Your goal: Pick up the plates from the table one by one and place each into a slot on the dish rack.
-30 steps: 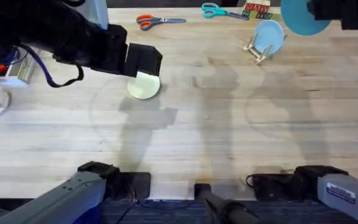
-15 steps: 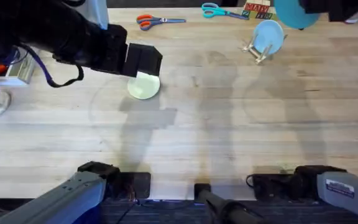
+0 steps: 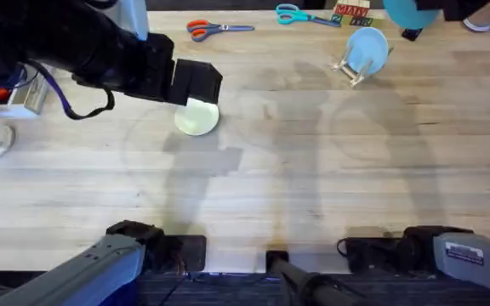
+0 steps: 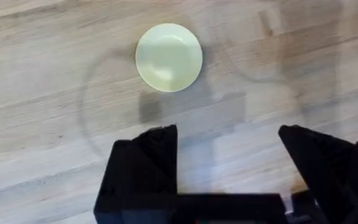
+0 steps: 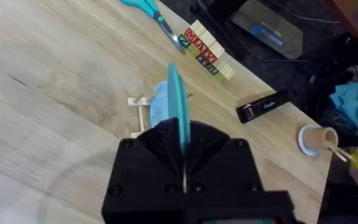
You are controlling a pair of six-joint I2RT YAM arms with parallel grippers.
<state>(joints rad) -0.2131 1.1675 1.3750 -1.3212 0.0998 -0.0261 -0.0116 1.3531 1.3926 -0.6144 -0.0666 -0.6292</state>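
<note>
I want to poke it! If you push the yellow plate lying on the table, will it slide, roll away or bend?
The pale yellow plate lies flat on the smooth wooden table, so a push would probably slide it, not roll it. It looks like thin, hard plastic, so likely light and stiff. Its low rim may be tricky for the left end effector to catch.

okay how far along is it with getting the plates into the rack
Done: the light blue plate stands on edge in the dish rack. In hand: the right gripper is shut on the teal plate, above the rack. Left: the pale yellow plate lies flat on the table, with the open left gripper above it.
</note>
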